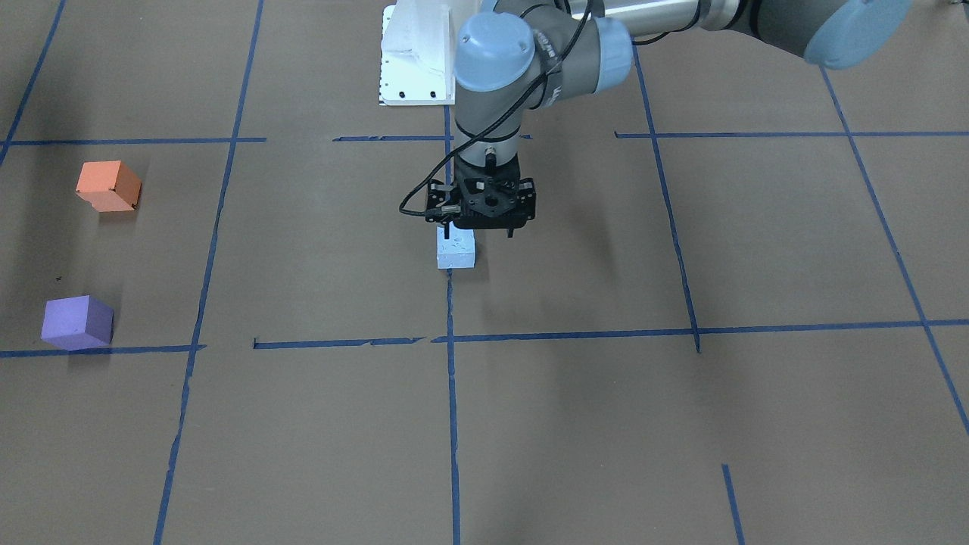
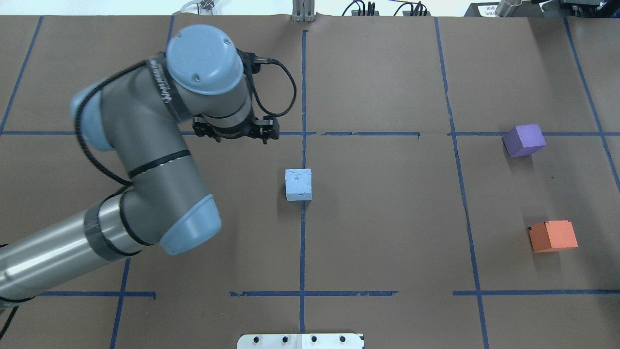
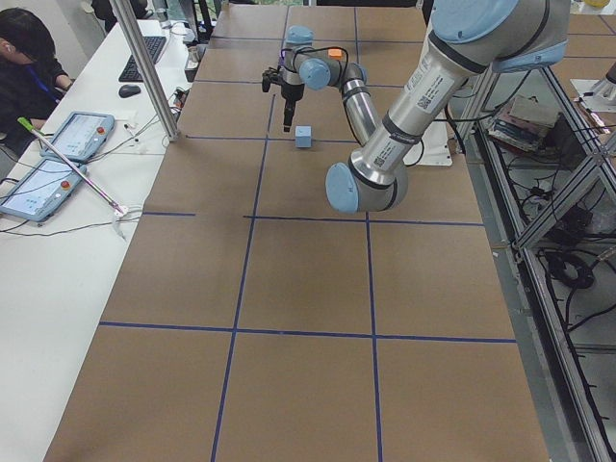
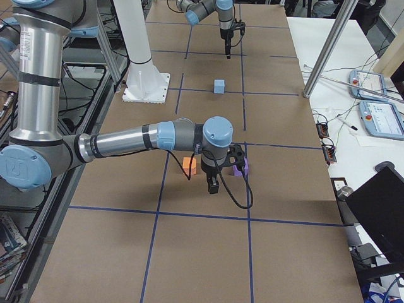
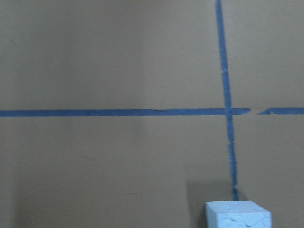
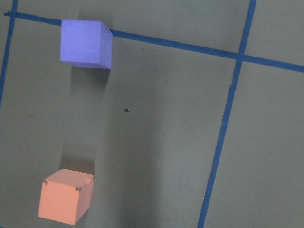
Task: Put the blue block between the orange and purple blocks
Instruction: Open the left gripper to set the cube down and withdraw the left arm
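Step in hand: by my judgement, moving the left gripper away from the blue block [image 1: 456, 251], which is not yet gripped.
Blue block: it sits flat on the worktop [image 1: 575, 424] near the centre, against a blue tape line [image 1: 452, 378]. It is well apart from the other two blocks.
Goal spot: the bare patch between the orange block [image 1: 108, 185] and the purple block [image 1: 77, 322], both on the robot's right side.
Doing the grasp well: centre the fingers over the block, since the left wrist view shows it only at the bottom edge. Square the fingers to two opposite faces, then descend straight down. Close on the block's middle so that it does not twist.
Left end effector [image 1: 480, 225]: it hovers above the worktop, just beside and above the block. Its fingers appear spread, holding and touching nothing.
Right end effector [image 4: 213, 183]: it hangs near the orange and purple blocks and shows only in the side view. I cannot tell whether it is spread or pressed together.
Risk: the right arm hangs close to the goal gap and may need to clear it.
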`<state>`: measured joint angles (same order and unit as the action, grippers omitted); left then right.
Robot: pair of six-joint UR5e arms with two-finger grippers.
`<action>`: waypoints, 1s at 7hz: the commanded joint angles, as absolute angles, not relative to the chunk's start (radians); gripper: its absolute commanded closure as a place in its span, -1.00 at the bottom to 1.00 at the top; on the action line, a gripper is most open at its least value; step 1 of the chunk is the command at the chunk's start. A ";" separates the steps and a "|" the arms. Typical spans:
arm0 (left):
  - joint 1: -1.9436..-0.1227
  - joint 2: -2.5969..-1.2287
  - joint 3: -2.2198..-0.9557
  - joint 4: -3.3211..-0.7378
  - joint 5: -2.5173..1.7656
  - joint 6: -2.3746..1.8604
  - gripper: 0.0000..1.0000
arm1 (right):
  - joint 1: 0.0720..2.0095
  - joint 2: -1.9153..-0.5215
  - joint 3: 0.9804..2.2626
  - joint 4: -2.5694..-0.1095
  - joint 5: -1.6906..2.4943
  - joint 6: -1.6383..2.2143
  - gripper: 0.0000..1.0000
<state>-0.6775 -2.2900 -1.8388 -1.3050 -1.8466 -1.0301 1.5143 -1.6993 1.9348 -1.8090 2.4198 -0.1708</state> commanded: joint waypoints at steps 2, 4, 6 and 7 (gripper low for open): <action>-0.936 -2.023 -1.963 -1.273 -2.105 -0.607 -1.00 | 1.395 -1.599 1.998 -1.807 2.441 0.100 -1.00; -1.198 -1.846 -1.945 -1.270 -2.227 -0.206 -1.00 | 1.251 -1.501 2.023 -1.729 2.430 0.399 -1.00; -1.368 -1.690 -1.884 -1.282 -2.241 0.002 -1.00 | 1.049 -1.363 2.023 -1.657 2.294 0.741 -1.00; -1.450 -1.648 -1.852 -1.285 -2.244 0.058 -1.00 | 0.929 -1.276 2.019 -1.657 2.216 0.879 -1.00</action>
